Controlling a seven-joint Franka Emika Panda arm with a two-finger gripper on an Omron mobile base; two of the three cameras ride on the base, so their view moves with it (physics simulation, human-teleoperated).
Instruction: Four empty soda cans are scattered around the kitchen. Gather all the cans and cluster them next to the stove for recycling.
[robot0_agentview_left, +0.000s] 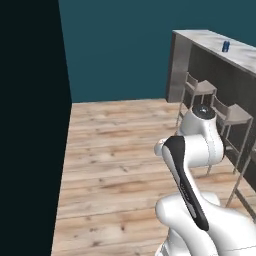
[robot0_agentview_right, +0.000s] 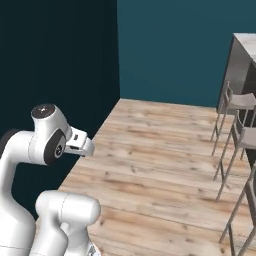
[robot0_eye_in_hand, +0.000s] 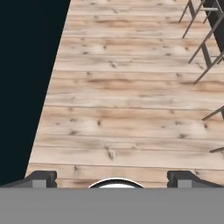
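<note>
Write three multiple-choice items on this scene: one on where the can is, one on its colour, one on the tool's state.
1. Where is the can?
A. On the floor
B. On the counter
C. On a stool

2. What colour is it?
A. Blue
B. Green
C. Yellow

3. What is the tool doing?
A. Gripping the can
B. Gripping a stool leg
C. Open, holding nothing

Key: 1 B, the left base view shows it standing on the counter top above the stools. 2 A, it shows blue there. 3 C, in the hand view the fingertips stand wide apart over bare floor.
</note>
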